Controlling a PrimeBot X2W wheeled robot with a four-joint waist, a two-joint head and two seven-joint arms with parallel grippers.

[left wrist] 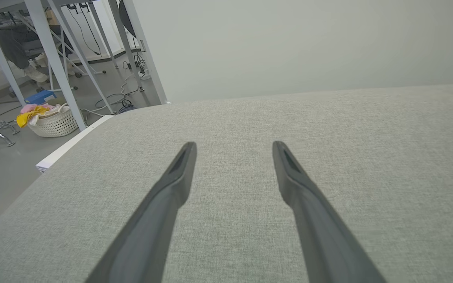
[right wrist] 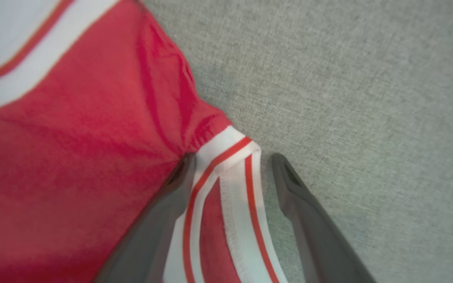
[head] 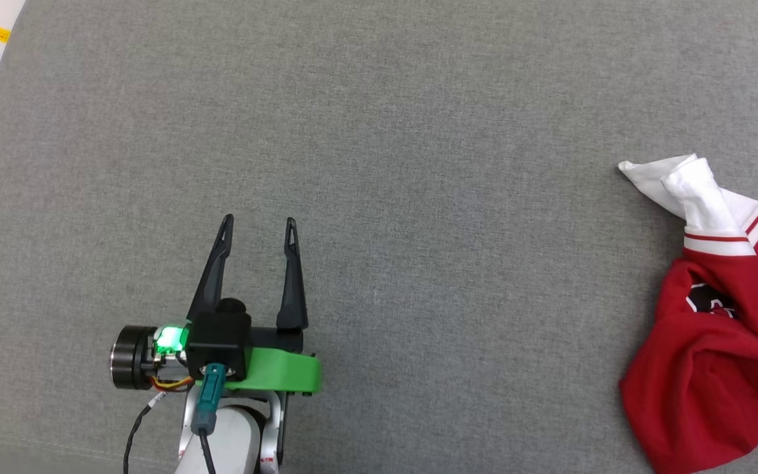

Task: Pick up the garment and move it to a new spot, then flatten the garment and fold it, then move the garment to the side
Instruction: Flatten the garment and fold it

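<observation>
Red garment (head: 714,342) bunched toward the bench's (head: 418,131) right edge explains why your right claw (right wrist: 233,157) straddles its striped trim (right wrist: 226,173), released like your idle left claw (head: 259,219).

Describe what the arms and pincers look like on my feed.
The left pincer has two long, tapering black fingers on a black block, a green bracket, a glowing green light, a black-and-silver cylinder, a teal plug with black cable, and a pale forearm. The right pincer shows matching dark grey fingers.
</observation>
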